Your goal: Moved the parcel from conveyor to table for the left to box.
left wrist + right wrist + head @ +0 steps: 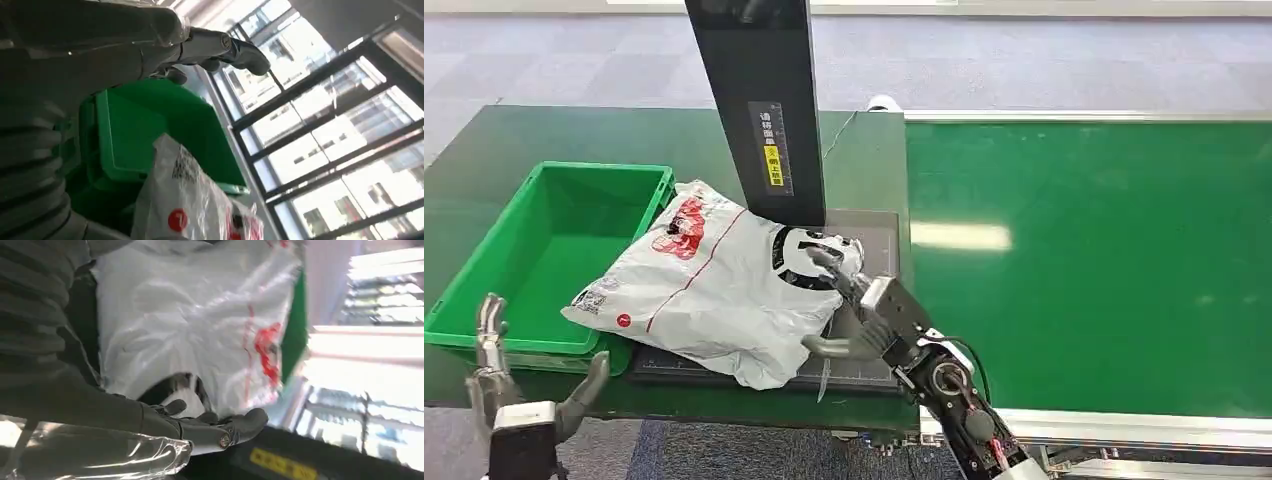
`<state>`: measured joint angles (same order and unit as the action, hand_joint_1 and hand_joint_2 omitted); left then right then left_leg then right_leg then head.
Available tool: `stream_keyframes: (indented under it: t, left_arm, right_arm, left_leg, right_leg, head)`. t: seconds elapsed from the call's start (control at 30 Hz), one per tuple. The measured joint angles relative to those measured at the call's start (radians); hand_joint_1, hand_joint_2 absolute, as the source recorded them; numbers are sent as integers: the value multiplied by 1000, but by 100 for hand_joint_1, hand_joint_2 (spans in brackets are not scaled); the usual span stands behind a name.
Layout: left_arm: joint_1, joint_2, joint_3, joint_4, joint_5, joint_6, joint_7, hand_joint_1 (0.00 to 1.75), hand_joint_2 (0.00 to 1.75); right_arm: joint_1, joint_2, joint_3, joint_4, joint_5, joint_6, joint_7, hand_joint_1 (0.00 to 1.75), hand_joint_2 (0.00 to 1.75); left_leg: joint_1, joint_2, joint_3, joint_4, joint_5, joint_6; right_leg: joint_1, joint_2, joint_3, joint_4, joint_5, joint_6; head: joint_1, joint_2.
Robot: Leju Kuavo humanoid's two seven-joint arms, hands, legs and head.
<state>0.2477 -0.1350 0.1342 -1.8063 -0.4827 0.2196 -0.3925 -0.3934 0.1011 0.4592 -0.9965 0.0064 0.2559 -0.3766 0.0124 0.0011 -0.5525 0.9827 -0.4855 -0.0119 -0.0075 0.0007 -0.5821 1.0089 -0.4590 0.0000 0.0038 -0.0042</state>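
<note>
The parcel (714, 290), a white plastic bag with red and black print, lies on a dark mat (876, 240) on the green table, its left end over the rim of the green box (484, 250). My right hand (864, 310) is at the parcel's right end, fingers spread on its black print and thumb low beside its edge, not closed on it. The right wrist view has the parcel (200, 315) beside my outstretched fingers (235, 427). My left hand (519, 395) is raised open at the table's near edge, in front of the box. In the left wrist view the box (150, 130) and the parcel (190, 210) lie beyond its fingers (235, 50).
A black upright post (764, 100) with a yellow label stands right behind the parcel. The green conveyor belt (1084, 260) runs along the right side. The table (524, 140) stretches behind the box, which has nothing in it.
</note>
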Motion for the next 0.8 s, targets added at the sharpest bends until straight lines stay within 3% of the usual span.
stream_keyframes:
  t: [0.33,0.8]
  left_arm:
    - [-58,23,-125,44,-77,-62,35,0,175]
    - [-269,140,-277,211,-254,-96,168,0,175]
  right_arm:
    - [140,29,-108,-230,-64,-91,-48,0,175]
    - [191,45,-171,-300,-98,-94,-26,0,175]
  left_leg:
    - [0,0,0,0,0,0]
    - [0,0,0,0,0,0]
  right_leg:
    - [0,0,-1,0,0,0]
    - [0,0,-1,0,0,0]
  head:
    - [0,0]
    - [0,0]
